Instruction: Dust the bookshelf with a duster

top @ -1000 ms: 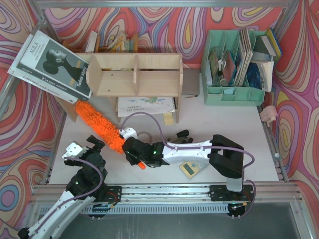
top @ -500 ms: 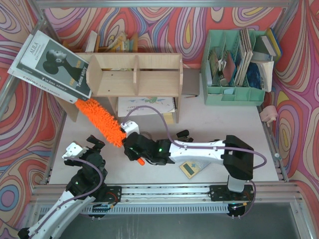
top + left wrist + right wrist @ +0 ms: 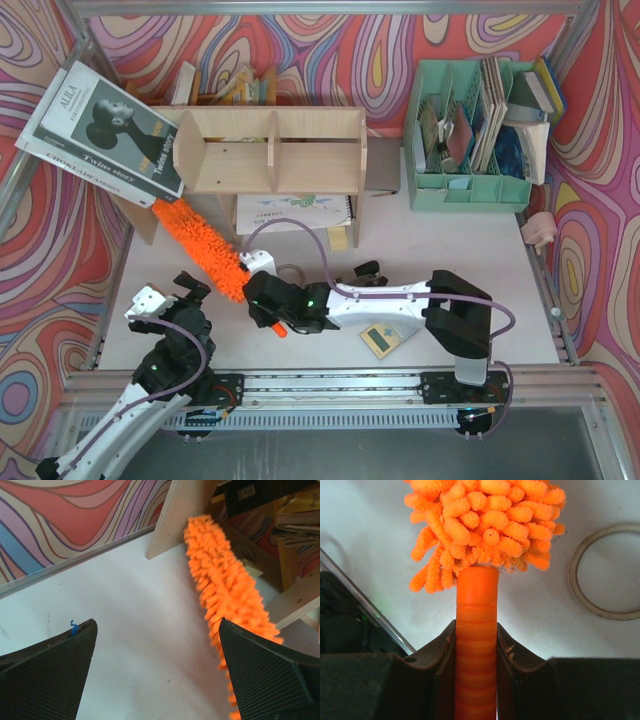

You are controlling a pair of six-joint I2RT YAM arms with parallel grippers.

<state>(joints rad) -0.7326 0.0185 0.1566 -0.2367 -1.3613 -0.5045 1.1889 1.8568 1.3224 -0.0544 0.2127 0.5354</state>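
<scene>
Swirling red, pink and blue patterned panels are walling in a white table (image 3: 450, 260) on three sides, with metal framing running along the edges. At 10 o'clock a dark book (image 3: 105, 130) is leaning against the bookshelf (image 3: 270, 150); its cover is showing "ALILA" and "Twins story", and the smaller print is too fine to read. The bookshelf is standing at 12 o'clock, open side up toward the camera, with more books tucked behind it and a spiral notebook (image 3: 295, 212) lying under its front edge. A mint-green file organizer (image 3: 470, 140), packed with papers, is sitting at 2 o'clock.

The duster (image 3: 200, 250) is lying diagonally, its fluffy head pointing toward 10 o'clock. Its tip is reaching just beside the shelf's left side panel, below the book's corner; whether it is touching cannot be told. The right gripper (image 3: 476, 645) is clamping the orange handle just behind the head. The left gripper (image 3: 157, 650) is hovering at 7 o'clock with its fingers wide apart, holding nothing.

Bare table is showing toward 3 o'clock, apart from a small green card (image 3: 385, 338) beside the right arm, a black object behind it and a pink object at the table's right edge. A thin ring (image 3: 612, 570) is lying near the duster's head.
</scene>
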